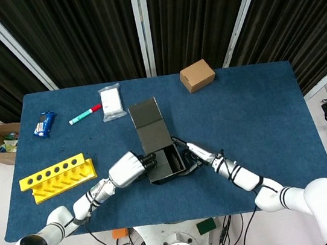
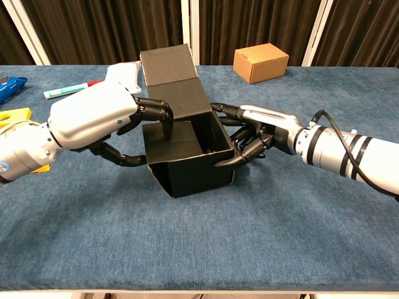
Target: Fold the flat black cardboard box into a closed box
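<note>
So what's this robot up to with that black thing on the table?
It is folding a black cardboard box into shape on the blue table. The left hand grips the box's left wall, fingers reaching over a flap inside, while the right hand braces the right wall. The box stands upright but open: its lid flap sticks up at the back, not yet closed.

1 black box (image 1: 156, 140), 1 brown box (image 1: 197, 75), 1 marker (image 1: 85, 114), 1 yellow rack (image 1: 57, 178)

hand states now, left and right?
Left hand: grips the open black cardboard box, left wall.
Right hand: grips the box's right wall.
</note>
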